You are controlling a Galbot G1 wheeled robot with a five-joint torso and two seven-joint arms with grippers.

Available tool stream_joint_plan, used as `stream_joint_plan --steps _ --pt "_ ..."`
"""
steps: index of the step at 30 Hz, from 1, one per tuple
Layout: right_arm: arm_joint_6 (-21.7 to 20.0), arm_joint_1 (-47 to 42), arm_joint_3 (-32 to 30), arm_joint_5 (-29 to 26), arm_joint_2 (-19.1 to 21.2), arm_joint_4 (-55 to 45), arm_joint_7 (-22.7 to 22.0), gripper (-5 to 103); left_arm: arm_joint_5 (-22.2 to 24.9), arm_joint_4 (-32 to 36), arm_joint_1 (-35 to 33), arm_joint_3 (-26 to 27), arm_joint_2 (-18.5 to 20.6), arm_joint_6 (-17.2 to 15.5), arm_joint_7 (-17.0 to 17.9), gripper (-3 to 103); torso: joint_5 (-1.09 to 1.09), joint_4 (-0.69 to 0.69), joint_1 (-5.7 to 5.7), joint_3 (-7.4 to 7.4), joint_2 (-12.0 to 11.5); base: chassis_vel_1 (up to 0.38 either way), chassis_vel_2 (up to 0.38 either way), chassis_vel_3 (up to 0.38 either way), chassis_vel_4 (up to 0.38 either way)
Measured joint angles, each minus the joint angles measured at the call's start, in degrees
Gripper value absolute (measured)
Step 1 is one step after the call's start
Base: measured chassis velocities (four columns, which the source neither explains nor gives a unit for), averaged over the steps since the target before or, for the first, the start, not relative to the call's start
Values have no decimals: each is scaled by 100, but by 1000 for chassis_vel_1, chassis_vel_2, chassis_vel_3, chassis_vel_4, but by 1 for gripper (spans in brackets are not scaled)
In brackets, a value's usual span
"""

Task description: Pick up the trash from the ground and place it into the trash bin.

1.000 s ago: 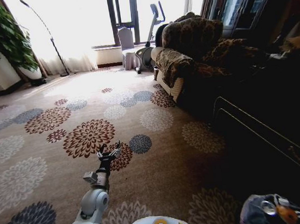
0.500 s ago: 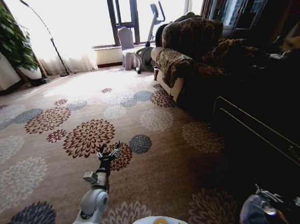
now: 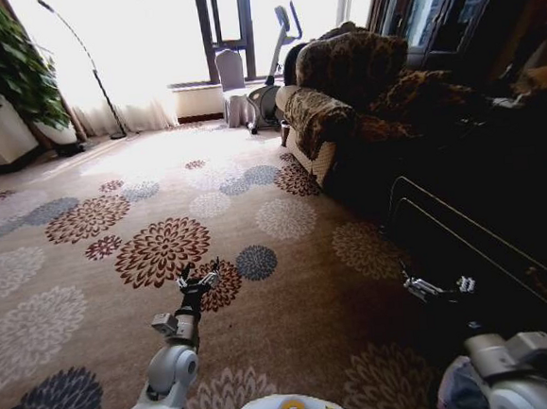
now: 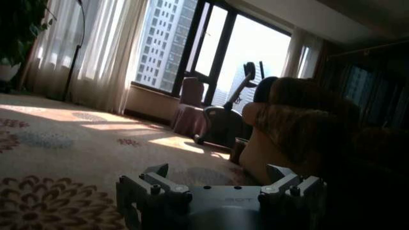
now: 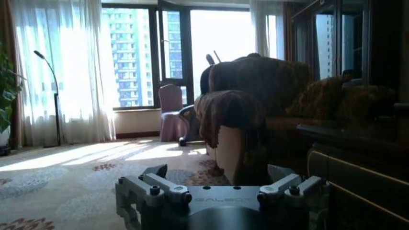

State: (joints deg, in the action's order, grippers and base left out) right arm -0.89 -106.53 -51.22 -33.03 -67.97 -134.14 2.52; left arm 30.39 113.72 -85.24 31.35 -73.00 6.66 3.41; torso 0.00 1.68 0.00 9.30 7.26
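Head view: the left gripper [image 3: 198, 276] is stretched forward low over the flowered carpet [image 3: 290, 288], above a red-brown blossom of the pattern, its fingers spread apart and empty. The right gripper [image 3: 439, 288] is raised at the lower right, beside the dark cabinet [image 3: 504, 243], fingers apart with nothing between them. Below the right arm, at the picture's bottom edge, a bit of crinkled translucent plastic shows, the lining of the trash bin [image 3: 456, 391]; most of it is hidden by the arm. A patterned sofa [image 3: 350, 94] stands farther off on the right, a floor lamp [image 3: 92, 72] and a potted plant [image 3: 11, 59] at the left by the curtained window.

Left wrist view: the left gripper's fingers [image 4: 160, 179] stand wide apart, empty, above the carpet, facing the sofa and an exercise machine [image 4: 227, 120].

Right wrist view: the right gripper's fingers [image 5: 156, 179] are likewise apart and empty, pointed toward the sofa and window.
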Motion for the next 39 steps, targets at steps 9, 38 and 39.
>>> stream_joint_plan --steps 9,38,39 --pt "-89 94 203 -55 94 -95 422 100 0 0 0 0 0 0 0 100 0 1 0 0 0 0 0 0 0" --pt "-187 122 322 -87 107 -147 406 100 0 0 0 0 0 0 0 100 0 1 0 -1 0 0 0 0 0" --pt "-187 121 321 -88 107 -146 406 100 0 0 0 0 0 0 0 100 0 0 0 -1 0 0 0 0 0"
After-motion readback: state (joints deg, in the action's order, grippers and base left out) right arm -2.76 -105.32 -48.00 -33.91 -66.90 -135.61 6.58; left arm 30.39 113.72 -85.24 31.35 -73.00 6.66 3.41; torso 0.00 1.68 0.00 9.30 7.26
